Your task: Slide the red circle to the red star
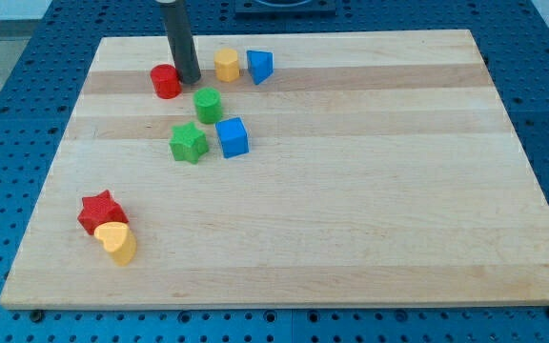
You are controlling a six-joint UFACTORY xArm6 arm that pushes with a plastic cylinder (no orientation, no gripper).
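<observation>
Red circle [166, 81] touches my tip [189, 79] on its left; you have no claw to read. Push crookedly and it slips sideways, missing the red star [100, 211].

Wooden board [351, 191] lying on a blue perforated table [8, 57], my tip [189, 80] sitting just right of the red circle [166, 82], yellow block [226, 65] and blue triangle [260, 67] sitting further right, green circle [208, 105], green star [189, 143] and blue cube [233, 137] clustering below, red star [101, 211] touching a yellow heart [116, 242] at lower left.
</observation>
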